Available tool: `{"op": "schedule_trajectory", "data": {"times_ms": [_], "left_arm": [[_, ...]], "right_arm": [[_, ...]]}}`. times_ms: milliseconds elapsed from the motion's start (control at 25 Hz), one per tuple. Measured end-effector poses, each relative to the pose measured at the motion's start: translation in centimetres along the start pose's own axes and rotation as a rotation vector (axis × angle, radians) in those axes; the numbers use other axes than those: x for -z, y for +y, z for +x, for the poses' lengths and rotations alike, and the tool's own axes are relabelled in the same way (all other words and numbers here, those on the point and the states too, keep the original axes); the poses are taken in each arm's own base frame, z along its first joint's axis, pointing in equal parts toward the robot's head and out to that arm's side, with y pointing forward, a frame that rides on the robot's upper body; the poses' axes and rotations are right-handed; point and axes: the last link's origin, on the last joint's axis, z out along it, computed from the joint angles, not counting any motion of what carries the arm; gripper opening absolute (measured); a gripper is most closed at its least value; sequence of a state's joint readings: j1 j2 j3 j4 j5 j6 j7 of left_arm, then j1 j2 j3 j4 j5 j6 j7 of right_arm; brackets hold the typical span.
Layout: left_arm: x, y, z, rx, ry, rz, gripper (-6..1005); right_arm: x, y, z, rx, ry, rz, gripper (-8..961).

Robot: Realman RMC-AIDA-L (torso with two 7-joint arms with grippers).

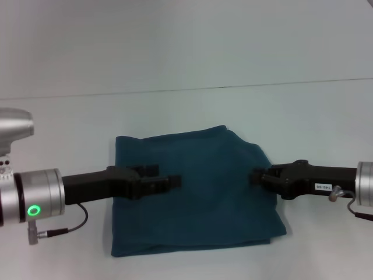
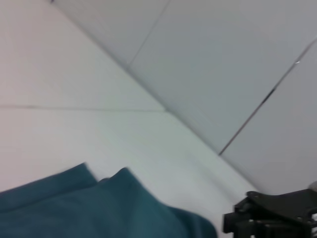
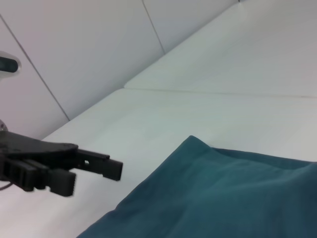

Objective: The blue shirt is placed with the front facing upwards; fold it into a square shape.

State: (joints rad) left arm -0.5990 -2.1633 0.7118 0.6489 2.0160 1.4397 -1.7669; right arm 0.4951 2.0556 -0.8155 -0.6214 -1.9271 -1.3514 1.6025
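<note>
The blue shirt [image 1: 195, 192] lies folded to a rough square on the white table [image 1: 186, 111], its near edge toward the robot and its plain side up. Above it, the left gripper [image 1: 169, 182] hangs over the left portion, fingers parted and holding nothing. The right gripper [image 1: 259, 176] hovers at the right edge, which angles outward toward the near corner; whether it is released I cannot tell. Both sit about equally close.

Plain teal-blue shirt [image 1: 198, 192] on white table [image 1: 186, 111]; black grippers
</note>
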Motion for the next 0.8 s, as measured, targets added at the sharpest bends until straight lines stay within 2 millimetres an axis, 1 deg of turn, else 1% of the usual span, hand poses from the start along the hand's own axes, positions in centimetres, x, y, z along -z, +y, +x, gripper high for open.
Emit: {"op": "schedule_trajectory", "data": {"times_ms": [80,280,480,600,800], "left_arm": [[0.0,0.2,-0.2,-0.010,0.013,-0.014,875],[0.0,0.4,-0.8,-0.004,0.036,-0.025,875],[0.2,0.4,-1.1,-0.017,0.072,-0.027,876],[0.3,0.3,-1.2,-0.031,0.074,-0.019,879],[0.5,0.1,-1.3,-0.086,0.067,-0.010,882]], "right_arm": [[0.4,-0.2,0.0,0.006,-0.005,0.006,37],[0.3,-0.2,-0.1,0.038,0.000,0.004,257],[0.2,-0.1,-0.4,0.100,0.002,-0.005,505],[0.1,0.1,-0.5,0.120,-0.001,-0.018,716],[-0.3,0.5,-0.5,0.127,-0.017,-0.029,807]]}}
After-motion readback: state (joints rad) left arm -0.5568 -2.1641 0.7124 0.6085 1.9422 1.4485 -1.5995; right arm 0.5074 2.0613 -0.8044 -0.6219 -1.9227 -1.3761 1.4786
